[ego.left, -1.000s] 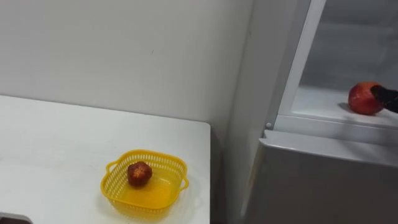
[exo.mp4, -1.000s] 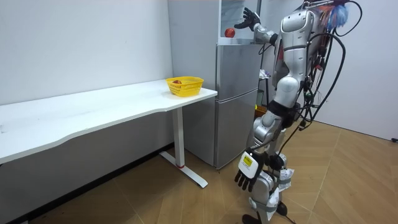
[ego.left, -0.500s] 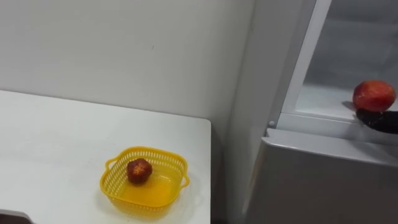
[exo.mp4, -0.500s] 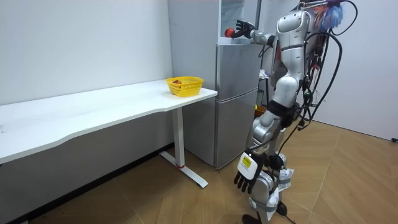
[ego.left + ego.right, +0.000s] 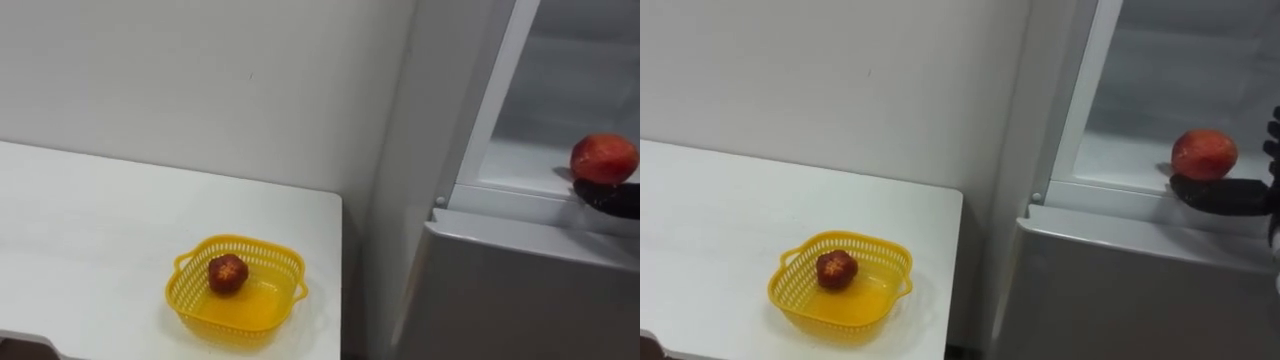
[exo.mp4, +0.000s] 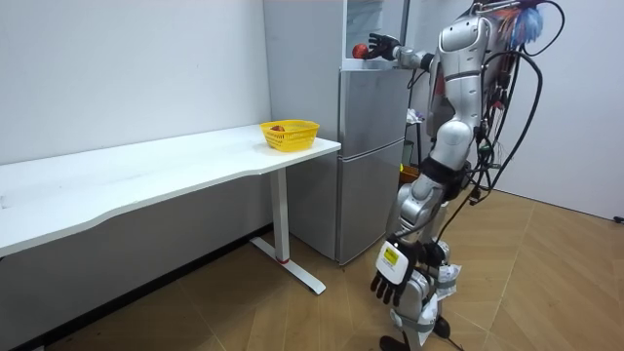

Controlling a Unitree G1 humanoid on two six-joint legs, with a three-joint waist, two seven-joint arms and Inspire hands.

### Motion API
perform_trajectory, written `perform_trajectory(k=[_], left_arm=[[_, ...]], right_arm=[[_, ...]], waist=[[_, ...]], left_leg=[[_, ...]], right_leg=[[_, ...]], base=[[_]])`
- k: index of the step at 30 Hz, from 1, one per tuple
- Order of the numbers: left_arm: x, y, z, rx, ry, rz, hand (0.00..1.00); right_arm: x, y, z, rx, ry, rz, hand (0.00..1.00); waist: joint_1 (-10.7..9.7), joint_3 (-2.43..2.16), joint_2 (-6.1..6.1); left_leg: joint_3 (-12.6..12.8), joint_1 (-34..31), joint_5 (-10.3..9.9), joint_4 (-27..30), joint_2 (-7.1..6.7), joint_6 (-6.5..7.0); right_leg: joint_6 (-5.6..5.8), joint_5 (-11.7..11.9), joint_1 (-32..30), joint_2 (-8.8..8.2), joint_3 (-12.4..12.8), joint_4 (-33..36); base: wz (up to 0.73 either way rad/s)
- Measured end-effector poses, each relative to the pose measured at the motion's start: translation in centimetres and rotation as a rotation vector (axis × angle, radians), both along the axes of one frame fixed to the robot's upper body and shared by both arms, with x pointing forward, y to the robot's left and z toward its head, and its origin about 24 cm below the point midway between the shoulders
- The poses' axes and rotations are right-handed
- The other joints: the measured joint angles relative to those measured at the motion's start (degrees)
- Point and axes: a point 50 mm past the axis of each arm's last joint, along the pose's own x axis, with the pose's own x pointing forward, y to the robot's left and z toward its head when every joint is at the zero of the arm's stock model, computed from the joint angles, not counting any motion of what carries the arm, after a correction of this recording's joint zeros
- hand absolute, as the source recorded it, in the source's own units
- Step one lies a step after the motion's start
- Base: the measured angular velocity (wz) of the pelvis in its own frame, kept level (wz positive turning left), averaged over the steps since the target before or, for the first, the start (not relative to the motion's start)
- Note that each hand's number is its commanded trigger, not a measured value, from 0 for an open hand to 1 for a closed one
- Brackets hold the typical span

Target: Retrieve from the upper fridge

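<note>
Right eye view: right hand (image 5: 1230, 196) beneath red fruit (image 5: 1205, 154), fridge shelf (image 5: 1120, 160).

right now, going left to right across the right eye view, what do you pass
white table → yellow basket with a dark red fruit in it → fridge's side wall → white frame of the open upper compartment → red fruit

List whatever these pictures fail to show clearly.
Grip of the right robot hand under the round red fruit: cut off by the eye views' right edge, too small in the room view.
Kind of the dark red fruit in the yellow plastic basket: too small to tell.
</note>
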Motion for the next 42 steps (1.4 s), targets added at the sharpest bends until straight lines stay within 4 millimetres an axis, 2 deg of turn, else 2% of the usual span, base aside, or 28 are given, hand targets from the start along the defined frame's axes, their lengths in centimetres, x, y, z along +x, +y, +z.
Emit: perform_trajectory(k=[10,25,30,35,40,41,42], left_arm=[[-0.2,0.0,0.0,0.003,0.014,0.006,0.0],[-0.1,0.0,0.0,-0.008,0.021,0.007,0.0],[0.4,0.0,0.1,-0.006,-0.004,-0.001,0.0],[0.6,0.0,0.3,0.0,-0.023,-0.008,0.0],[0.7,0.1,0.3,0.007,-0.025,-0.01,0.0],[0.6,0.1,0.3,0.009,-0.022,-0.009,0.0],[0.6,0.1,0.3,0.009,-0.021,-0.009,0.0]], right_arm=[[0.0,-0.4,0.0,0.001,0.014,0.003,0.0],[0.2,-0.1,0.0,0.013,0.023,0.041,0.0],[0.8,0.0,0.7,0.044,0.024,0.047,0.0],[1.8,1.0,1.2,0.069,0.029,0.091,0.0],[2.0,1.1,1.1,0.065,0.043,0.103,0.0],[2.0,1.1,1.0,0.066,0.052,0.105,0.28],[2.1,1.1,0.9,0.067,0.057,0.108,0.69]], waist=[[0.32,0.02,0.4],[0.28,0.04,-0.07],[0.23,0.08,-0.29],[0.09,0.04,-0.44],[0.26,0.02,-0.47],[0.3,0.05,-0.43],[0.29,0.05,-0.42]], left_leg=[[-0.1,0.02,0.0,0.16,-0.02,0.0],[-0.05,0.0,0.0,0.07,-0.05,0.0],[0.02,-0.05,0.0,0.03,-0.06,0.0],[0.1,-0.35,0.0,0.14,-0.09,0.0],[-0.29,-0.61,0.0,0.34,-0.09,0.0],[-0.33,-0.62,0.0,0.35,-0.06,-0.01],[-0.34,-0.62,0.0,0.34,-0.05,-0.01]], right_leg=[[-0.02,-0.01,0.14,0.0,-0.02,0.06],[-0.11,-0.12,0.04,-0.06,-0.03,0.07],[-0.11,-0.12,-0.04,-0.04,-0.06,0.03],[-0.08,-0.14,-0.17,-0.03,-0.1,0.04],[-0.08,-0.14,-0.12,-0.06,-0.69,0.07],[-0.09,-0.14,-0.12,-0.06,-0.77,0.12],[-0.09,-0.14,-0.12,-0.04,-0.77,0.12]], base=[[0.0],[0.0],[0.0],[0.01],[0.06],[0.0],[0.0]])
